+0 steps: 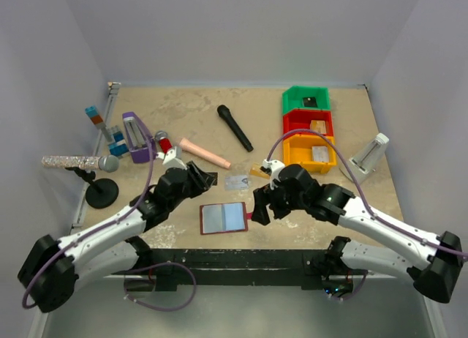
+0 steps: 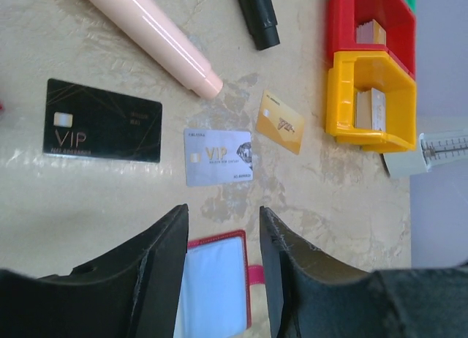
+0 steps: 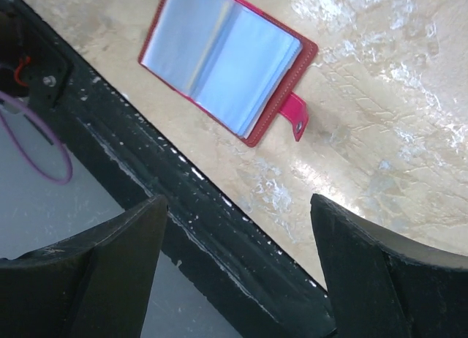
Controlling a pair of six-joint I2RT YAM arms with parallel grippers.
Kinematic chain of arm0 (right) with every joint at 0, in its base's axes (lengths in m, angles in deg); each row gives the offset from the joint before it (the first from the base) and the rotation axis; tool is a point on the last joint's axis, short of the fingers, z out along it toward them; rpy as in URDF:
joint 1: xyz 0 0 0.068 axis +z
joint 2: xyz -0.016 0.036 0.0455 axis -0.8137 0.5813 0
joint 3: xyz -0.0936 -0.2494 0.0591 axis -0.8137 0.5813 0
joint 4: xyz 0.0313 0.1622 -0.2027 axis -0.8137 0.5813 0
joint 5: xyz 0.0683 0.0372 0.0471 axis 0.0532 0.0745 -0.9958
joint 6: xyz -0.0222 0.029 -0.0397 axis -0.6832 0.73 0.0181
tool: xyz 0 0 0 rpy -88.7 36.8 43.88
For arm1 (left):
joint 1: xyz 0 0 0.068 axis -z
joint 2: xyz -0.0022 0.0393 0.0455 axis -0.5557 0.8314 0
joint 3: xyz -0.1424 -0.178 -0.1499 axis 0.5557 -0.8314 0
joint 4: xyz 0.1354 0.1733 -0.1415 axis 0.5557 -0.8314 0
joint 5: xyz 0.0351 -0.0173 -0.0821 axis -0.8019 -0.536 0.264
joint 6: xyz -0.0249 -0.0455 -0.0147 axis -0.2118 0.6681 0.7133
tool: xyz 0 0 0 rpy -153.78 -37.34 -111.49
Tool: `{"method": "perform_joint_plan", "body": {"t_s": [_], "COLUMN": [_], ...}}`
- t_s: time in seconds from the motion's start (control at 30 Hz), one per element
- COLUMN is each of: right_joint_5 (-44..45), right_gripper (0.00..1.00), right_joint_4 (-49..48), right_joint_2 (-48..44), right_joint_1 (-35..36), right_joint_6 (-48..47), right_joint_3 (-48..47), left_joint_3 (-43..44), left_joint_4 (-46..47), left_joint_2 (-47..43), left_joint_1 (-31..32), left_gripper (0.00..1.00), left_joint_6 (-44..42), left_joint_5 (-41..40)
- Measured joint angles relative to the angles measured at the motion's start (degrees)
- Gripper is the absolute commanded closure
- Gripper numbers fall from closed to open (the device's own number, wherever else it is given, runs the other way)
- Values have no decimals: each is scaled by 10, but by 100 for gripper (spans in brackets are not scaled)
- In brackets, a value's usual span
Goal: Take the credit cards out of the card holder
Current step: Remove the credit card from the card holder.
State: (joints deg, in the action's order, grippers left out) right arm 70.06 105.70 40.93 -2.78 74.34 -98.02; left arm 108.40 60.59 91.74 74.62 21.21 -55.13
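- Table (image 1: 329,199): tan, mottled top. Both arms reach in from its near edge.
- Left claw (image 2: 223,213): jaws stand moderately apart with nothing between them. It is raised off the table, and its wrist view shows the wallet's far edge in the gap between the jaws. The cards lie just past its tips.
- Right claw (image 3: 238,199): jaws wide and empty. It hangs over the table's near edge, just right of the wallet's tab.
- Wallet (image 1: 224,218): dark red, lying open and flat near the middle of the near edge. Its pale blue sleeves face up and the tab points right.
- Black card (image 2: 102,120): flat on the table beyond the wallet, leftmost of three.
- Silver card (image 2: 218,156): flat, between the other two cards and touching neither.
- Gold card (image 2: 280,121): flat, skewed, rightmost, near the end of a pink tube (image 2: 150,32).
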Motion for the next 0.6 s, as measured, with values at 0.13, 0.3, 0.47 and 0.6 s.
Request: {"method": "perform_joint_plan", "body": {"t_s": [0.13, 0.3, 0.47, 0.6], "right_joint_5": [2, 7, 16, 15], "right_gripper": [23, 30, 41, 47], "right_joint_4": [-24, -55, -73, -85], "right_joint_2": [70, 146, 242, 292], "right_joint_1": [-2, -12, -25, -37], "right_joint_6": [17, 33, 37, 37], "right_joint_3": [7, 9, 0, -9], "left_joint_3": [-52, -97, -122, -149], "left_joint_4": [-67, -158, -206, -210], "left_joint_2": [-122, -178, -236, -287], "left_joint_1": [74, 155, 163, 163], "left_gripper": [53, 53, 55, 55], "left_joint_6": [13, 46, 65, 77], "left_joint_5": [-35, -57, -63, -63]}}
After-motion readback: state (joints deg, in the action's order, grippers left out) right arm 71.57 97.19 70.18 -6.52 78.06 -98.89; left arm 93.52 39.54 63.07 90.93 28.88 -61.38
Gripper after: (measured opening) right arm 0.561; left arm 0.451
